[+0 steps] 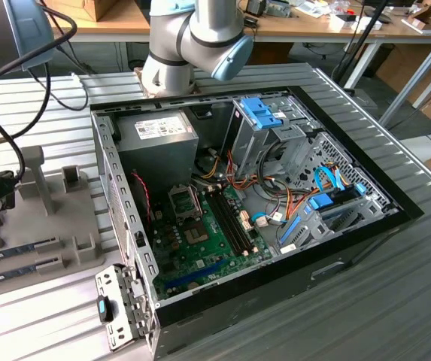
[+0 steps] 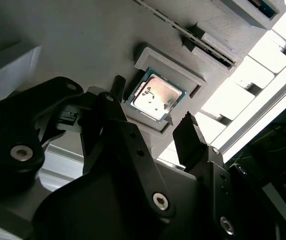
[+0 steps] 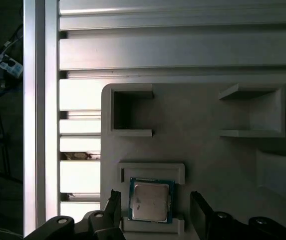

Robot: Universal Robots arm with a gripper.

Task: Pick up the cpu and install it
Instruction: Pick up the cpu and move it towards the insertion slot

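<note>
Tool (image 3: 154, 196) spread, flanking cpu (image 3: 151, 201), computer case (image 1: 275, 282) in exterior view

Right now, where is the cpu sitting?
In the first wrist view the cpu lies flat in a raised square holder on the grey parts tray, with the open gripper straddling it, not touching.

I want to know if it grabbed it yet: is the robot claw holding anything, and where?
Nothing is held. The black gripper is open, a finger each side of the small square silver-topped cpu lying in its grey holder.
</note>
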